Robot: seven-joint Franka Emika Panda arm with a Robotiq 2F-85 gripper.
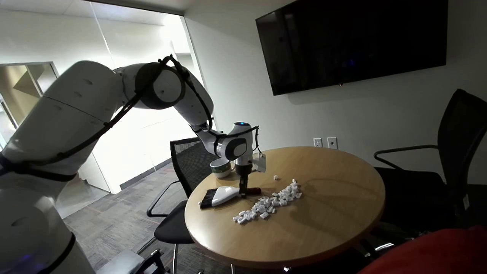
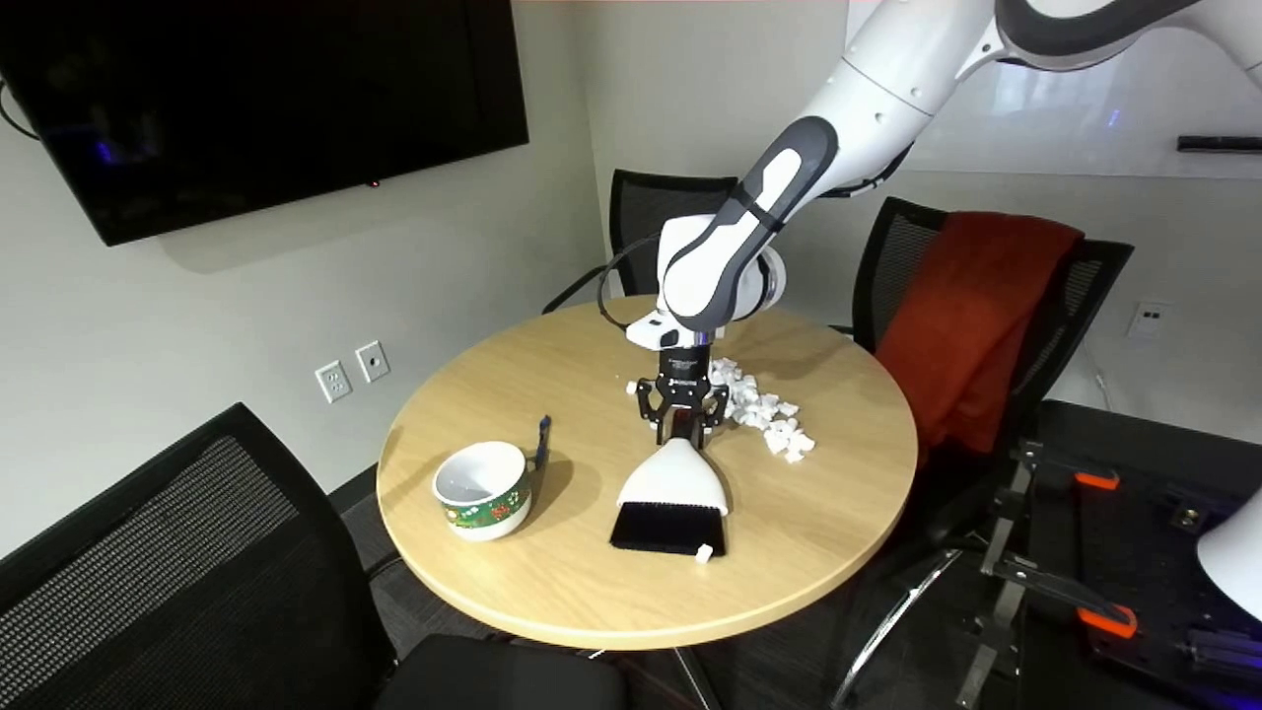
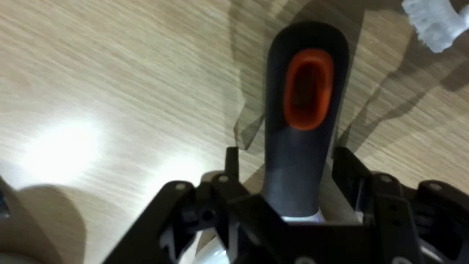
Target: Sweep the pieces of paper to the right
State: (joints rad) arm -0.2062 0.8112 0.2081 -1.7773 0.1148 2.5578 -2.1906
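The pieces of paper (image 1: 266, 205) form a long band of small white bits on the table, beside the brush. They also show in an exterior view (image 2: 757, 402), partly behind the gripper, and at the wrist view's top right corner (image 3: 436, 24). A brush with white head (image 2: 675, 476), black bristles and dark handle with an orange-rimmed hole lies flat; its handle (image 3: 298, 168) fills the middle of the wrist view. My gripper (image 3: 285, 156) is open around the handle, with a visible gap on both sides. It is low over the table in both exterior views (image 1: 243, 193) (image 2: 682, 434).
A white bowl with a green band (image 2: 483, 493) stands near the table edge (image 2: 592, 636), with a dark blue pen (image 2: 542, 441) beside it. One loose paper bit (image 2: 704, 553) touches or lies by the bristles. Another (image 1: 276, 177) lies apart. Chairs surround the table.
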